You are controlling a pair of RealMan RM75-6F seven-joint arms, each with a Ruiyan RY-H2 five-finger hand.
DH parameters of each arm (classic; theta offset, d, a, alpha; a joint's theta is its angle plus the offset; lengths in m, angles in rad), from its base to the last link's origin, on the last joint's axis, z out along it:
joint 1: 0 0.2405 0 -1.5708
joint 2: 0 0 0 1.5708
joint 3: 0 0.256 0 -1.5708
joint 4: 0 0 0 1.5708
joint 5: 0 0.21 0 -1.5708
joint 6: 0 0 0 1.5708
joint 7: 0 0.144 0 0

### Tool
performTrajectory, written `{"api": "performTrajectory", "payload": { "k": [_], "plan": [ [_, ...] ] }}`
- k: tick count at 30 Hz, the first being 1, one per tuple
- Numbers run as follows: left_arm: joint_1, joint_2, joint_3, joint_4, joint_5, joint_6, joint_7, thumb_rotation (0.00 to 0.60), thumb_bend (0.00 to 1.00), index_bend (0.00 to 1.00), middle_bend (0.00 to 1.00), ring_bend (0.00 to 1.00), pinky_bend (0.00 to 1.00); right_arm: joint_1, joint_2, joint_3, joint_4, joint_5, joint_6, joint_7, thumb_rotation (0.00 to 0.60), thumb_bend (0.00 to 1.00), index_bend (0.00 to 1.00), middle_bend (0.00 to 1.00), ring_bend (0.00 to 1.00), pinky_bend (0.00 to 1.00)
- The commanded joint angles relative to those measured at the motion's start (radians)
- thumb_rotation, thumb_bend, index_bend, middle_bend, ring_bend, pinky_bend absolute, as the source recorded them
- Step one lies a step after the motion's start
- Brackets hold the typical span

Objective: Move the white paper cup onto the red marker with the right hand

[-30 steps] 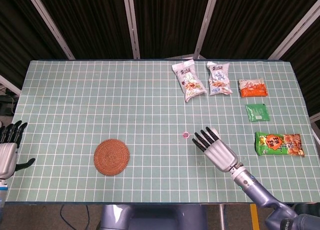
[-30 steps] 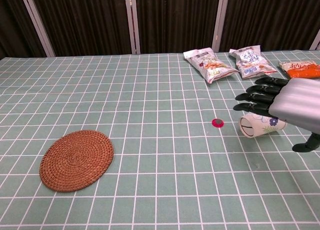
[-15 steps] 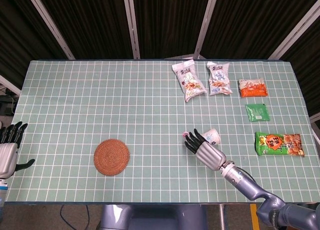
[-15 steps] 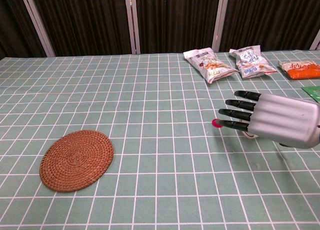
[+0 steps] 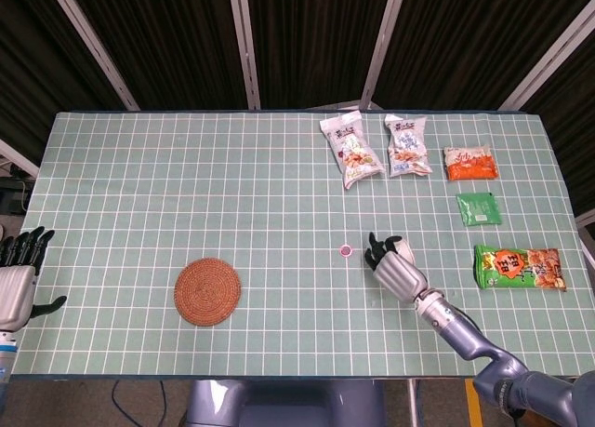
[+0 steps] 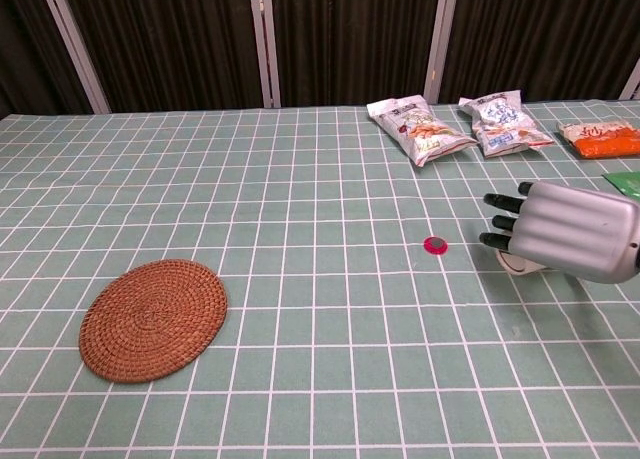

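Observation:
The white paper cup [image 6: 521, 266] lies on its side on the table, almost wholly hidden under my right hand [image 6: 572, 229]; only a strip of its rim shows below the fingers. In the head view the right hand [image 5: 394, 263] covers the cup, its fingers curled down around it. The red marker [image 5: 345, 250] is a small disc on the mat a little left of that hand, and in the chest view the red marker [image 6: 435, 245] lies apart from the fingertips. My left hand [image 5: 17, 280] hovers at the table's left edge, fingers apart, holding nothing.
A round woven coaster [image 5: 208, 291] lies front left. Two white snack bags [image 5: 350, 151] [image 5: 406, 146] sit at the back, with an orange packet [image 5: 469, 163], a green sachet [image 5: 477, 207] and a green snack bag [image 5: 519, 268] along the right side.
The right hand drew back to the right, away from the red marker. Its outstretched fingers have curled down over the cup.

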Motion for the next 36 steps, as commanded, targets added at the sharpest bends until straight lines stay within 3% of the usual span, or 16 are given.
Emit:
{"api": "performTrajectory", "payload": {
  "k": [1, 6, 12, 14, 19, 29, 36],
  "plan": [
    [0.0, 0.0, 0.0, 0.0, 0.0, 0.0, -0.001, 0.6, 0.0, 0.0, 0.0, 0.0, 0.0, 0.002, -0.012, -0.006, 0.023, -0.016, 0.026, 0.033, 0.6, 0.18, 0.28, 0.39, 0.2, 0.52],
    [-0.001, 0.001, 0.001, 0.0, 0.002, 0.0, -0.003, 0.6, 0.0, 0.0, 0.0, 0.0, 0.0, 0.001, -0.019, 0.0, 0.03, -0.021, 0.066, 0.112, 0.6, 0.19, 0.29, 0.4, 0.21, 0.53],
    [-0.001, 0.004, 0.001, -0.002, 0.0, -0.003, -0.008, 0.6, 0.0, 0.0, 0.0, 0.0, 0.0, 0.001, -0.016, 0.052, -0.012, 0.024, 0.125, 0.324, 0.6, 0.18, 0.29, 0.4, 0.21, 0.53],
    [-0.002, 0.005, 0.002, -0.003, -0.001, -0.006, -0.012, 0.6, 0.0, 0.0, 0.0, 0.0, 0.0, -0.002, -0.015, 0.104, -0.066, 0.092, 0.128, 0.448, 0.6, 0.18, 0.29, 0.4, 0.21, 0.53],
    [-0.006, 0.011, 0.004, -0.007, -0.004, -0.02, -0.025, 0.6, 0.0, 0.0, 0.0, 0.0, 0.0, 0.003, -0.009, 0.212, -0.195, 0.262, 0.077, 0.615, 0.6, 0.18, 0.29, 0.4, 0.21, 0.53],
    [-0.01, 0.014, 0.001, -0.003, -0.016, -0.03, -0.029, 0.6, 0.0, 0.0, 0.0, 0.0, 0.0, 0.057, -0.043, 0.335, -0.29, 0.542, -0.066, 0.715, 0.6, 0.18, 0.29, 0.4, 0.2, 0.53],
    [-0.013, 0.011, -0.001, 0.001, -0.025, -0.036, -0.027, 0.6, 0.0, 0.0, 0.0, 0.0, 0.0, 0.094, -0.08, 0.353, -0.31, 0.672, -0.098, 0.677, 0.6, 0.17, 0.29, 0.4, 0.19, 0.51]
  ]
}}
